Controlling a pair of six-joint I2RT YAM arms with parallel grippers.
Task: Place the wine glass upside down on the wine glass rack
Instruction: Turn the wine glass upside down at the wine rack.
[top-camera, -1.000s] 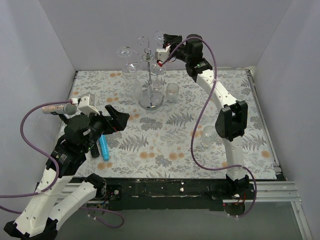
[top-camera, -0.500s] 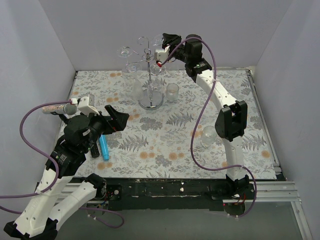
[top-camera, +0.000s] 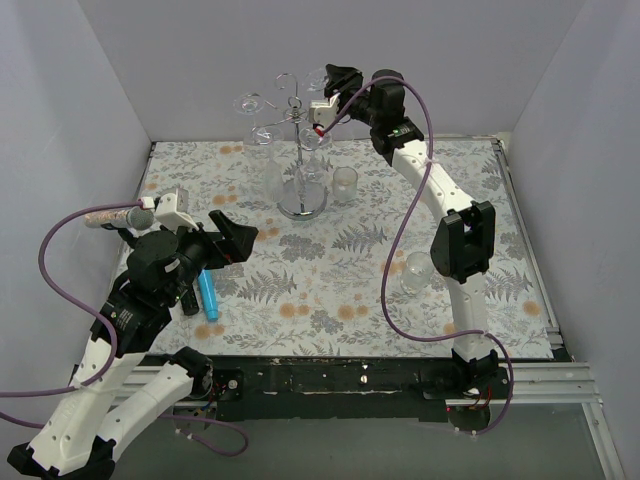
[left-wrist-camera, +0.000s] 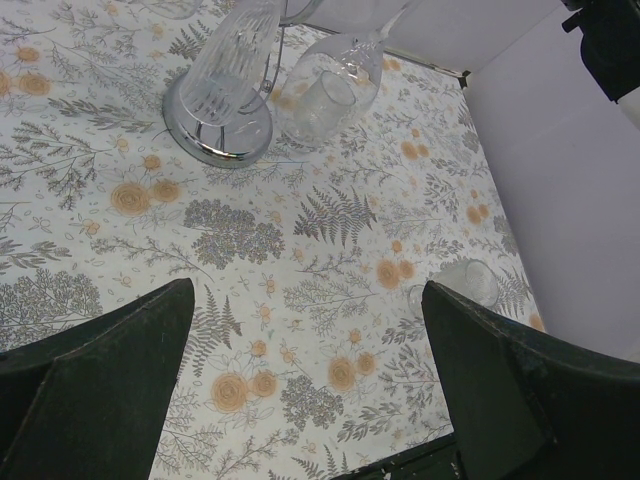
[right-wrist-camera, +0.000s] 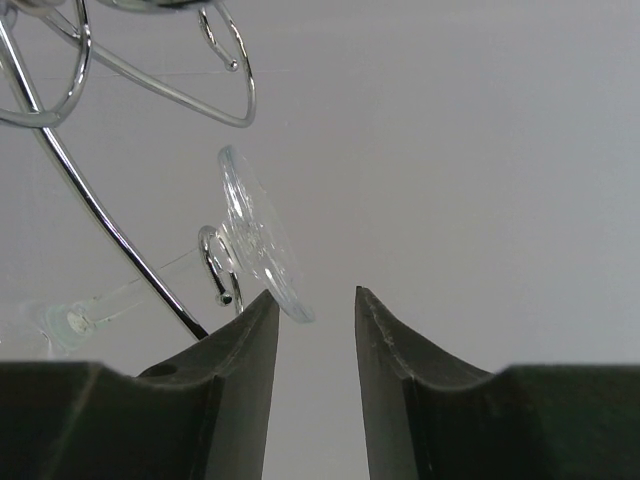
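- The right gripper (right-wrist-camera: 315, 295) is up at the top of the wine glass rack (top-camera: 302, 205). Its fingers stand a narrow gap apart, with the lower rim of the glass's foot between them.
- The wine glass's round foot slants past one fingertip into the gap, seen edge-on. Whether the foot's rim touches that tip I cannot tell.
- From the foot, the stem runs sideways away from the fingers through one of the rack's curls. This looks like the point of the placement: the curl catches the foot, so the bowl can hang mouth-down.
- The slight opening looks wide enough to let go of the foot, yet too narrow to knock the wires beside it.
- Any retreat should go straight back, or a fingertip may snag the foot.
- The left gripper (left-wrist-camera: 308, 290) is spread wide and empty over the floral cloth (left-wrist-camera: 330, 250), the rack's base far beyond its fingertips, probably to stay clear.
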